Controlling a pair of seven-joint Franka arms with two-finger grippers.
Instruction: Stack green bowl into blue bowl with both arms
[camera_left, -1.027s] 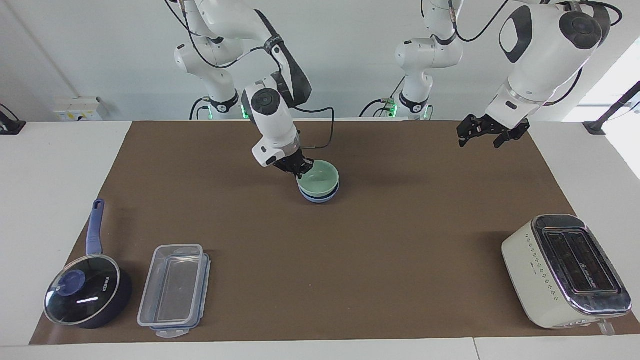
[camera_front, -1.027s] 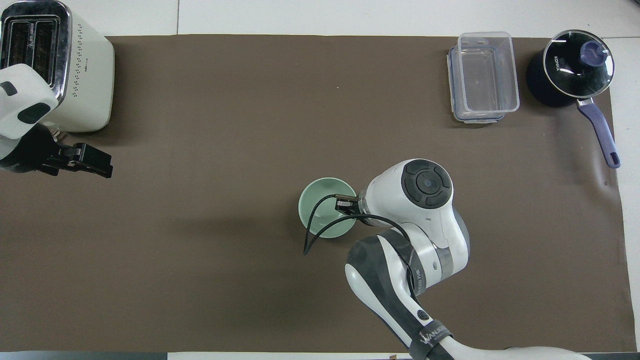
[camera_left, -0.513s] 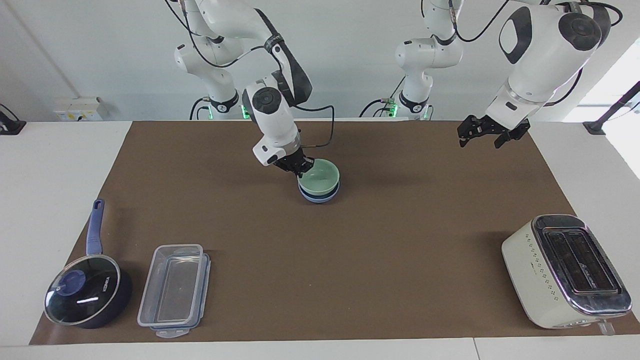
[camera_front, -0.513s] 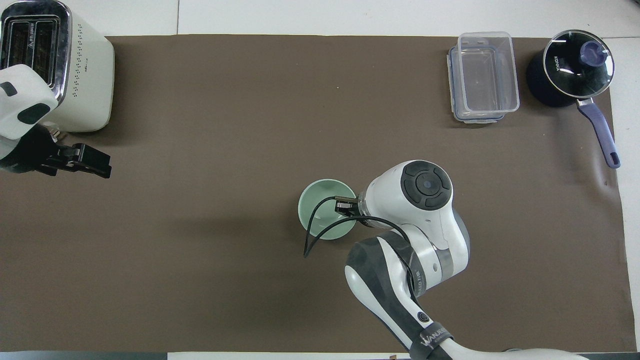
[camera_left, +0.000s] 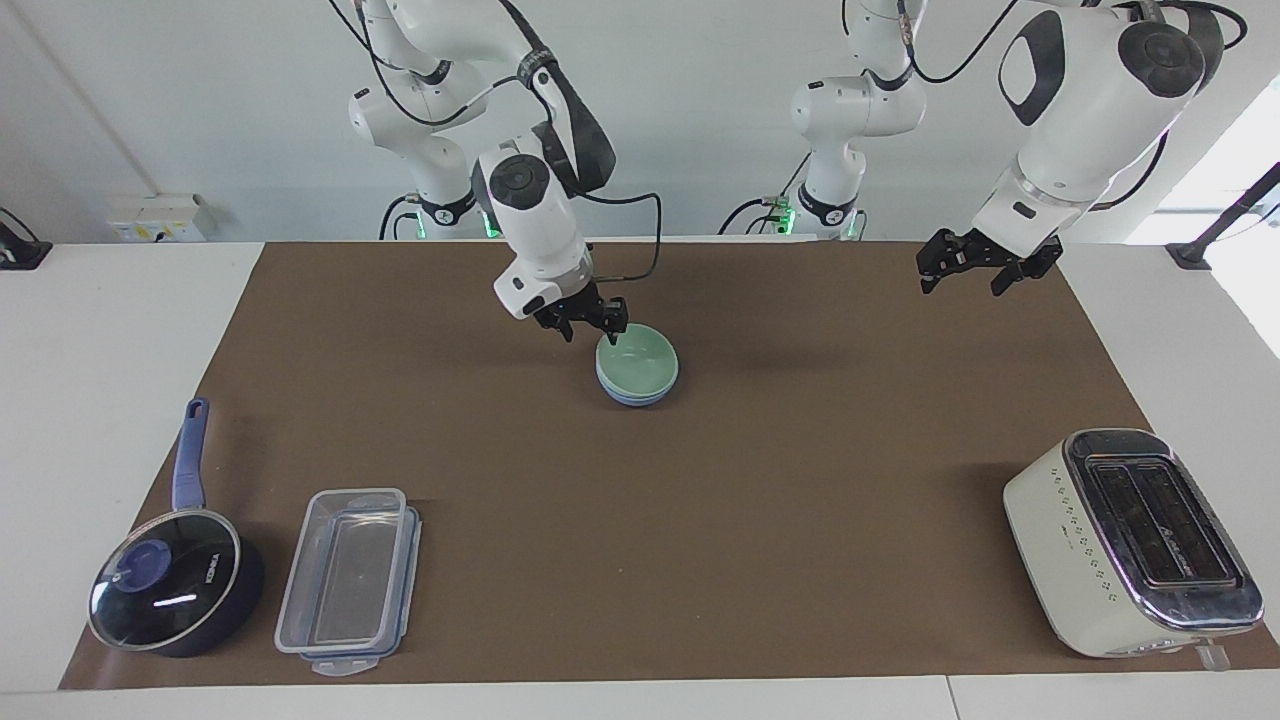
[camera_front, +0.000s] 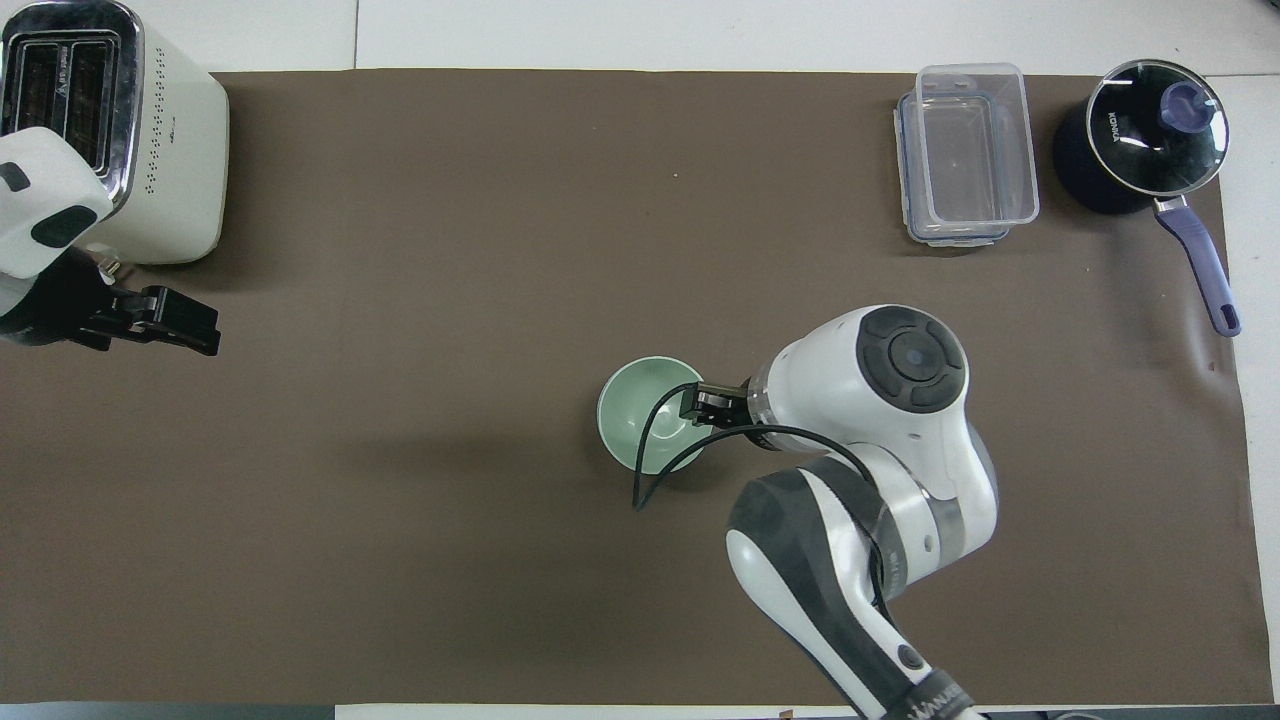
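**Bowls look stacked, arm just needs to clear out**

So the green bowl (camera_left: 637, 363) is sitting nested in the blue bowl (camera_left: 637, 397), mid-mat, nearer the robots than the toaster (camera_left: 1130, 540). The right gripper (camera_left: 590, 322) is hanging just above the green rim on the right side in the overhead view, fingers spread wide, holding nothing. The left gripper (camera_left: 968, 272) is waiting over the mat's edge, also wide open and empty. I'm guessing only pulling away is left.

Green bowl (camera_left: 637, 361) nested in blue bowl (camera_left: 640, 397)
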